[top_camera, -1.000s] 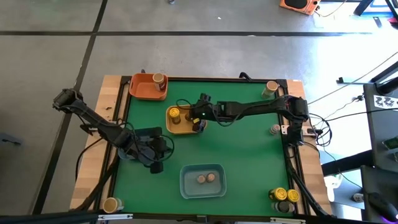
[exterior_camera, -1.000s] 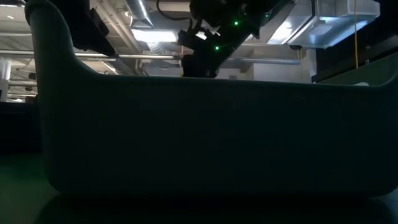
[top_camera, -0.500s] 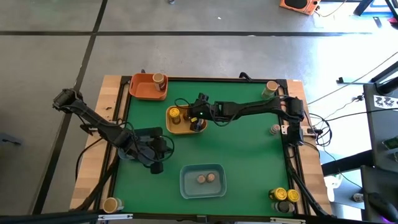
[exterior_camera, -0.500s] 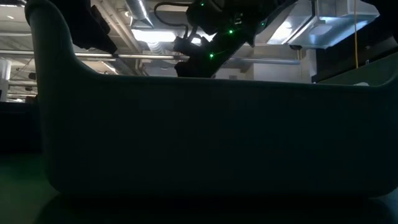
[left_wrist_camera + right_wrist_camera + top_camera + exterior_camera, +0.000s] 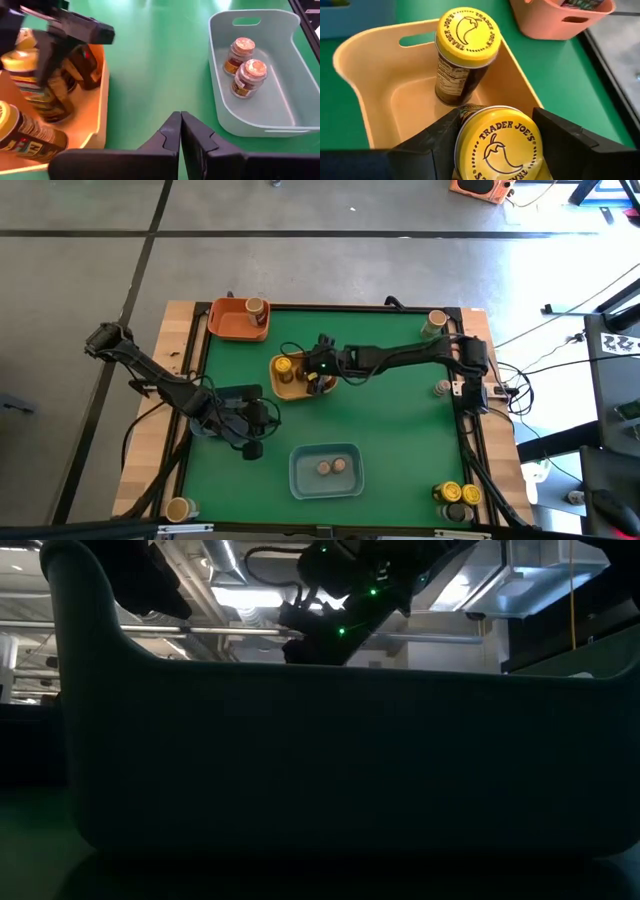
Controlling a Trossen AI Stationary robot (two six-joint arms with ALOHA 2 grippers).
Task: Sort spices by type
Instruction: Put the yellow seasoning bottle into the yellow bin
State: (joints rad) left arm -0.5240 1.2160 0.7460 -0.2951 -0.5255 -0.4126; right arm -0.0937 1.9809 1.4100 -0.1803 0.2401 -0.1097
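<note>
My right gripper reaches from the table's right over the right end of the yellow tray and is shut on a yellow-lidded spice jar. A second yellow-lidded jar stands upright in the same tray. Two tan-lidded jars stand in the blue tray. Another jar stands in the orange tray. My left gripper waits shut over the green mat, left of the blue tray. In the low view the blue tray's wall hides the table. My right gripper pinches the jar between its two fingers, just under the yellow lid, one finger on each side. The fingers come down at it from above, slanting from the table's right. The jar stays upright; its lower part is hidden by the lid and fingers.
Loose jars stand along the table's edges: one at the far right corner, one at the right edge, several at the near right corner, one at the near left corner. Green mat lies open between the trays.
My right gripper, still shut on the jar, has sunk lower over the yellow tray's right end. The left arm has kept still.
</note>
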